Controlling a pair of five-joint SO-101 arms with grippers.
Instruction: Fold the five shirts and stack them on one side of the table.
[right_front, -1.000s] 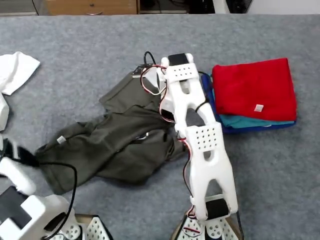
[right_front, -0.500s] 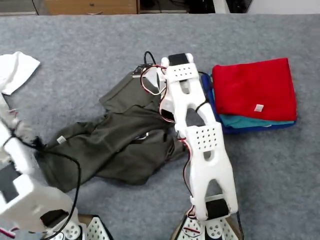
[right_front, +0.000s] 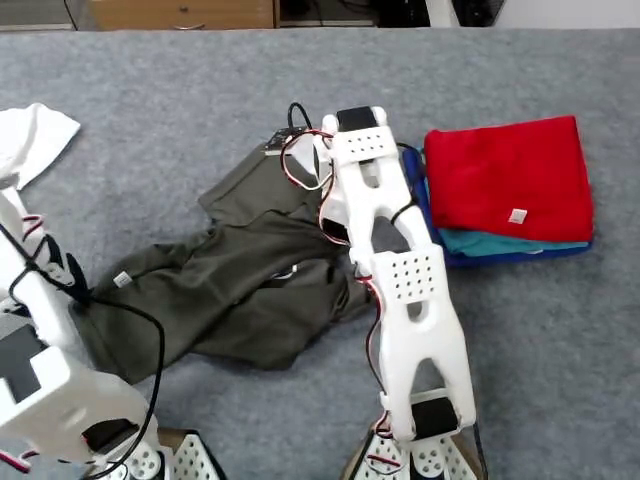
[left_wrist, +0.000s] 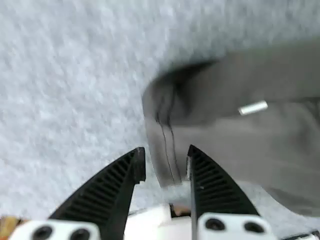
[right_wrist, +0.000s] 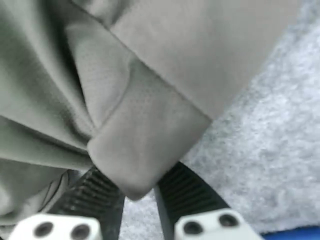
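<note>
A crumpled olive shirt (right_front: 250, 285) lies mid-table. My right arm (right_front: 400, 290) stretches over its right side. In the right wrist view my right gripper (right_wrist: 135, 182) is shut on a folded corner of the olive shirt (right_wrist: 145, 135). My left gripper (right_front: 62, 272) sits at the shirt's left end. In the left wrist view it (left_wrist: 164, 165) is open, with the hem of the olive shirt (left_wrist: 235, 135) lying between its black fingers (left_wrist: 125, 175). A stack of folded shirts (right_front: 505, 175), red over teal and blue, rests at the right.
A white shirt (right_front: 30, 140) lies loose at the table's left edge. Grey carpet-like table surface (right_front: 160, 90) is bare at the back and at the front right. Wooden furniture (right_front: 180, 12) stands beyond the far edge.
My left arm has shifted a little toward the back, its gripper still near the shirt's left end. The right arm and the shirt have kept still.
</note>
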